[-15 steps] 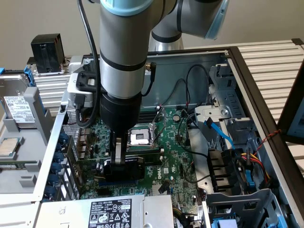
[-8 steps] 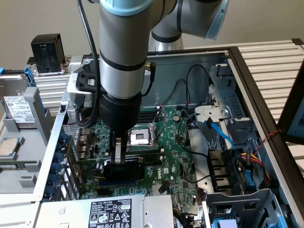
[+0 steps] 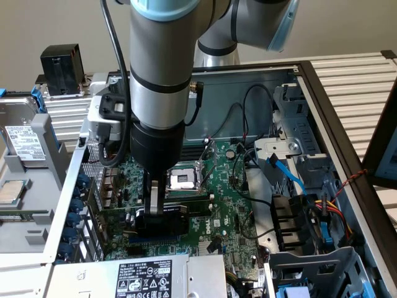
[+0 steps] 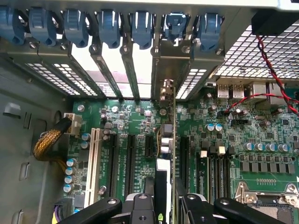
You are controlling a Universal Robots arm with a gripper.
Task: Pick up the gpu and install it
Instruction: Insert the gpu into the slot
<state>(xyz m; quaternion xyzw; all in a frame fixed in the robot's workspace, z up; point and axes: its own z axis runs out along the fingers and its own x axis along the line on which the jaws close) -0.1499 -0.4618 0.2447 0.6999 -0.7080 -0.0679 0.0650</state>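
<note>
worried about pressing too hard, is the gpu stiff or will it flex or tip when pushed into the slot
Probably stiff: the gpu is a short board backed by a black shroud, so little flex is likely. It stands on edge in the claw, so an off-centre push could tip it. Likely fragile: small bare components show along its edge.

- gpu (image 3: 162,222): black shroud, green board edge.
- tool (image 4: 168,206): black.
- motherboard (image 3: 231,205): green, with black slots and one white slot (image 4: 95,161).
- slot clips (image 4: 108,22): blue, in a row.
- arm (image 3: 158,56): grey, black bands, pale-blue caps.
- braided cable (image 4: 46,143): yellow, woven pattern.
- twisted wire (image 4: 270,63): red and black.
- flat cable (image 3: 286,172): blue.
- case wall (image 4: 261,51): grey, square-grid perforation.
</note>
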